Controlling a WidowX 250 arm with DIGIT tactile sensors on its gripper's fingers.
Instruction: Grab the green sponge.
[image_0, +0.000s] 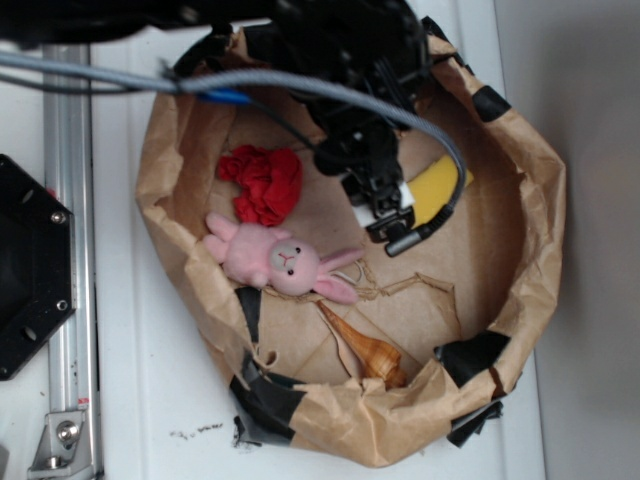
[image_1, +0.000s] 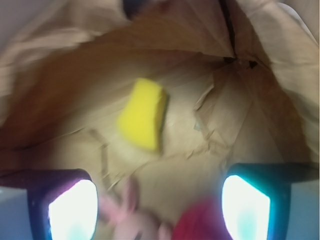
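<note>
1. Everything sits inside a crumpled brown paper bag (image_0: 520, 230) rolled down into a low-walled nest on the white worktop (image_0: 150, 420), which likely keeps the loose items corralled within my reach.
2. The green sponge (image_1: 143, 119), which looks yellow here, lies flat on the paper floor near the far wall, well apart from the red cloth ball (image_0: 264, 182) and the pink plush bunny (image_0: 278, 260).
3. A spiral seashell (image_0: 362, 347) rests near the bag's front wall, clear of my path.
4. My end effector (image_1: 159, 202) hangs above the paper with its fingers (image_1: 72, 210) spread wide, holding nothing and touching nothing.
5. The sponge lies ahead of the gap, not yet between the fingers, so I judge the grab is still to come.
</note>
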